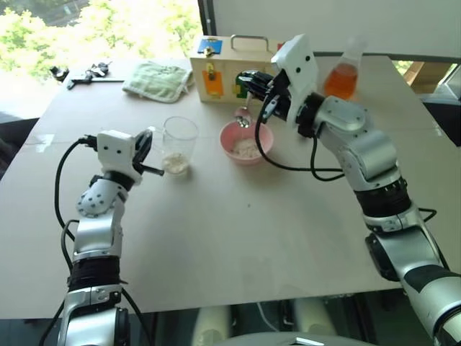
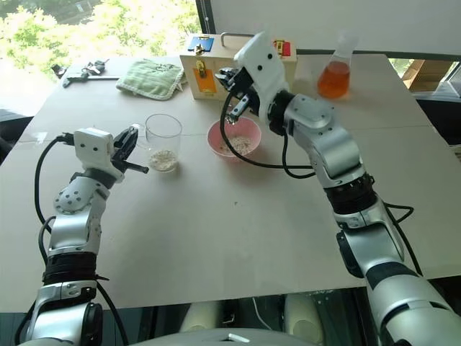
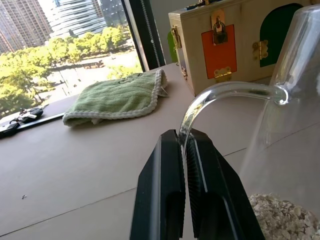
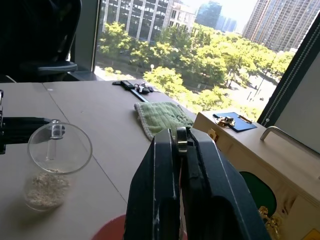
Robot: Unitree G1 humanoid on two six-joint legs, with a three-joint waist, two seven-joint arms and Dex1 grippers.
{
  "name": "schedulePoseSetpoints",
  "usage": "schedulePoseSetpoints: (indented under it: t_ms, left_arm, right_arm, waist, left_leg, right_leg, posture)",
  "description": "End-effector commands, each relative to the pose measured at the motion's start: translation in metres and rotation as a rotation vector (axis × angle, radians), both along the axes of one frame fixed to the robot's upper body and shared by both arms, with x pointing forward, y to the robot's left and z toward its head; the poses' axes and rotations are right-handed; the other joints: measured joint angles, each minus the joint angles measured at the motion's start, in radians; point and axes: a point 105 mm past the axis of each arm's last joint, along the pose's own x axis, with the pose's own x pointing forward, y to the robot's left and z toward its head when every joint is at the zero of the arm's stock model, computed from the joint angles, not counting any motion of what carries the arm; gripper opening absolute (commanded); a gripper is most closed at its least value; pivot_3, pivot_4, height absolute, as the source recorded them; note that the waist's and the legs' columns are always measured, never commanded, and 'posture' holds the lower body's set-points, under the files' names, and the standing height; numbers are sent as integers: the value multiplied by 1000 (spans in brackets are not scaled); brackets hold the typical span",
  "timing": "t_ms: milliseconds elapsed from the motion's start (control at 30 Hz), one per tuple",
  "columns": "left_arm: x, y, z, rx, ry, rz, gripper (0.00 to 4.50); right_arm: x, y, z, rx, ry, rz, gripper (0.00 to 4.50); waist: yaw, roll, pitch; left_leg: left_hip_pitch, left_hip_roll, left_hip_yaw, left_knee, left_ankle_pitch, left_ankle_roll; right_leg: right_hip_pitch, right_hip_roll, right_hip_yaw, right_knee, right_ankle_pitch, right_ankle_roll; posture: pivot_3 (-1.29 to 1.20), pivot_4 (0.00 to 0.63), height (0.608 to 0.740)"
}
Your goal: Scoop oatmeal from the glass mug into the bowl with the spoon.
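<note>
Oatmeal (image 1: 246,149) may scatter beside bowl (image 1: 227,135): right gripper (image 1: 248,86), clamped on spoon (image 1: 243,119), hangs near rim. Left gripper (image 1: 148,148) pinches mug (image 1: 179,137) handle.

Clear smooth glass mug (image 1: 178,142); glossy pink bowl (image 1: 246,142); shiny metal spoon (image 1: 243,119); green ribbed cloth (image 1: 156,79); matt pale wooden box (image 1: 230,72).

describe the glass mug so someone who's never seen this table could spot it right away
Start at the pale wooden box with coloured doors at the table's far edge and come toward the robot. Two vessels stand there side by side: a small round pink bowl and, to its left, the tall clear glass mug. It alone is see-through, has pale oat flakes at the bottom, and its handle is pinched by the left gripper.
</note>
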Motion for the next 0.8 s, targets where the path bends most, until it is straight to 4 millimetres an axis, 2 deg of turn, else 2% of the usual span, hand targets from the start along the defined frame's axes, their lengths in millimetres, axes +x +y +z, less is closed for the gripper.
schedulePoseSetpoints:
  t_ms: [33,100,233,367,433,567,800]
  left_arm:
    - [0,0,9,9,-38,3,27]
    - [1,-2,8,9,-36,-2,27]
    - [3,-7,6,8,-30,-17,27]
    - [7,-13,5,-1,-33,-30,27]
    - [9,-15,6,-6,-37,-32,27]
    - [12,-20,8,-29,-51,-42,27]
    - [13,-27,12,-30,-66,-58,27]
  right_arm:
    - [19,-26,1,218,193,-105,0]
    - [30,-39,3,377,316,-144,0]
    - [33,-46,31,708,502,-76,0]
    - [20,-31,54,810,569,59,0]
    - [12,-21,57,797,587,107,0]
    - [3,15,39,712,635,143,0]
    - [5,41,3,561,647,101,0]
  waist:
    - [3,0,0]
    - [3,0,0]
    - [5,1,0]
    - [4,1,0]
    - [3,1,0]
    - [3,1,0]
    - [4,0,0]
  left_leg:
    - [0,0,0,0,0,0]
    - [0,0,1,0,0,0]
    - [0,0,1,0,0,0]
    - [0,-1,1,0,0,0]
    - [0,-1,1,0,0,0]
    - [0,-1,0,0,0,0]
    - [-1,-1,0,0,0,0]
  right_leg:
    - [0,0,0,0,0,0]
    - [0,0,0,0,0,0]
    - [0,0,-1,0,0,0]
    - [0,0,-1,0,0,0]
    - [0,0,0,0,0,0]
    - [0,0,0,0,0,0]
    - [0,0,-1,0,0,0]
  posture:
    - [0,150,740]
    - [0,150,740]
    - [0,150,740]
    - [0,150,740]
    - [0,150,740]
    - [0,150,740]
    - [0,150,740]
